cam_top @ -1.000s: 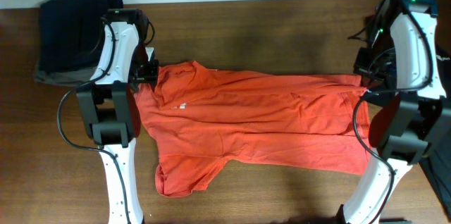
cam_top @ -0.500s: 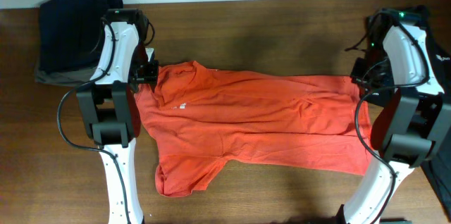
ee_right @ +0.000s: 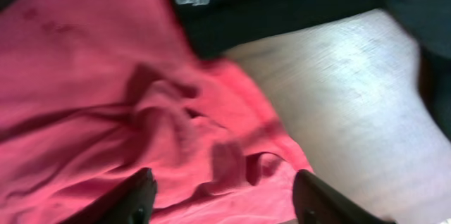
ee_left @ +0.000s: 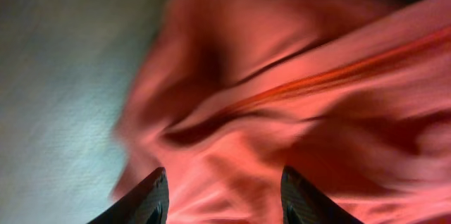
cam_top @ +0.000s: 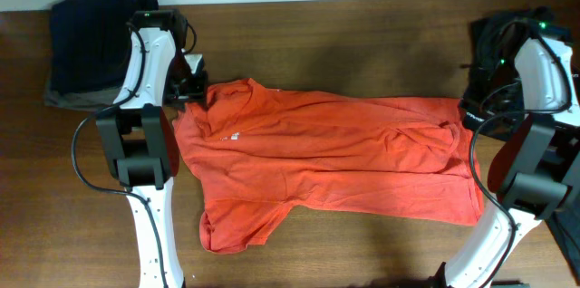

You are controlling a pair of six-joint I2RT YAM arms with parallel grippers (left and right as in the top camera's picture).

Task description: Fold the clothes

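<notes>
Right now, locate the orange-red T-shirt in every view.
Overhead: T-shirt spread flat across the middle.
Left wrist: fills the centre and right, blurred.
Right wrist: covers the left and bottom.
Shared landmark: bare table bordering the T-shirt, at left in left wrist, at right in right wrist.

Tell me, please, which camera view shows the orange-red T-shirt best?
The overhead view: it alone shows nearly the whole T-shirt, spread out across the table with one sleeve toward the near edge. The left wrist view gives only blurred folds of it; the right wrist view shows just a rumpled edge on the table.
</notes>
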